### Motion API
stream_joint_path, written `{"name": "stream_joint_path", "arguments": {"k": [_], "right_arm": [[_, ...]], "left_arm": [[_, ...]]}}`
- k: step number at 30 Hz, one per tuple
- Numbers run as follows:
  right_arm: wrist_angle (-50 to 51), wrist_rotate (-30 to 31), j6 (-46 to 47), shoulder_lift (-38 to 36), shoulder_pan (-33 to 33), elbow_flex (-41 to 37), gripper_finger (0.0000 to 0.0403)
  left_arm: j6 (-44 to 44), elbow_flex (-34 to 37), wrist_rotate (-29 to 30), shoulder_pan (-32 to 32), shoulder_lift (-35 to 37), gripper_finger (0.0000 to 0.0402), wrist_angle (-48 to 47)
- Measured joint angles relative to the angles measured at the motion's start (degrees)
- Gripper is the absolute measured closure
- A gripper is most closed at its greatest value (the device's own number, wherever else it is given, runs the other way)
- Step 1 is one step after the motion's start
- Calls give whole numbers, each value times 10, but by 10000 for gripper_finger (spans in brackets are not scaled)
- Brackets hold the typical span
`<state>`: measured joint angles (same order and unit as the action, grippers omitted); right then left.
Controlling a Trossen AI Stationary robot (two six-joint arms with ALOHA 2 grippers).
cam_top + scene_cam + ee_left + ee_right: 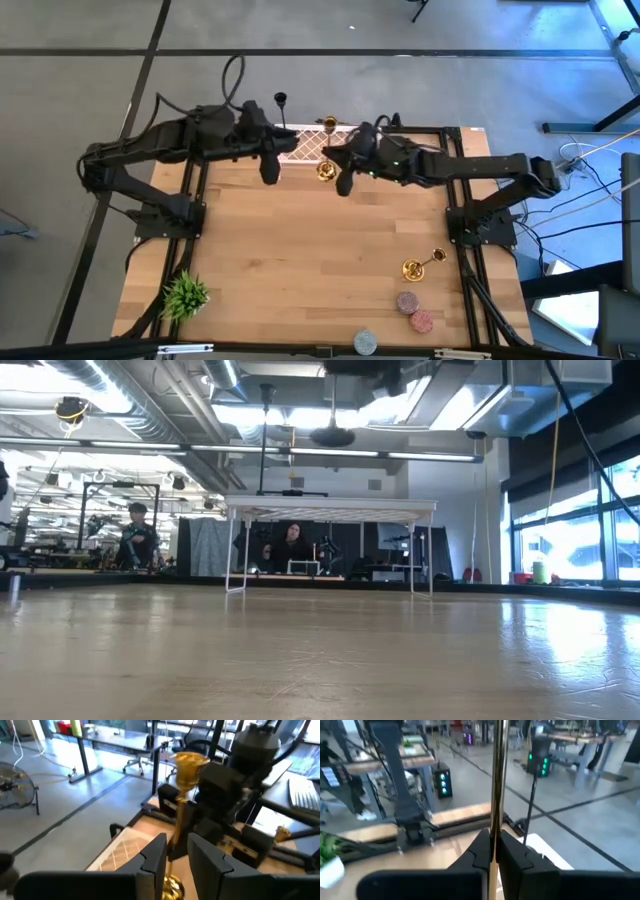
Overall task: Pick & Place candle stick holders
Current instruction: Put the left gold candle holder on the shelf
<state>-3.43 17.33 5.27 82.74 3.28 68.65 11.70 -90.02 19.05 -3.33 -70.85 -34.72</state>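
Observation:
A shiny gold candle stick holder (326, 150) is held upright in the air above the near edge of a white latticed rack (303, 146) at the table's far side. My right gripper (495, 847) is shut on the holder's stem. My left gripper (269, 170) is open and empty, left of that holder and pointing at it. The left wrist view shows the holder's cup (189, 762) and base (170, 887) beyond my open fingers. A matte black holder (281, 110) stands at the rack's far left. A second gold holder (425, 265) stands upright at the near right. My right gripper pinches the gold holder's slim stem (496, 815) between its two fingers, somewhere along its middle. The fingers come about level from the table's right side and lie across the stem. The holder stays upright. Its base (325, 172) hangs clear of the table.
A small green plant (185, 293) stands at the near left corner. Three small round discs, pink (407, 300), red (421, 321) and grey (365, 343), lie near the front right. Bare wood lies across the table's middle. People and desks show in the room beyond.

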Motion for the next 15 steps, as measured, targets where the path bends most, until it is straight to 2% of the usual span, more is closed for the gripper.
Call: {"name": "stream_joint_path", "arguments": {"k": [8, 15], "right_arm": [[41, 13, -22, 67, 15, 96, 387], [102, 41, -47, 123, 32, 180, 387]], "left_arm": [[68, 0, 115, 85, -1, 329, -111], [136, 5, 262, 171, 3, 355, -164]]}}
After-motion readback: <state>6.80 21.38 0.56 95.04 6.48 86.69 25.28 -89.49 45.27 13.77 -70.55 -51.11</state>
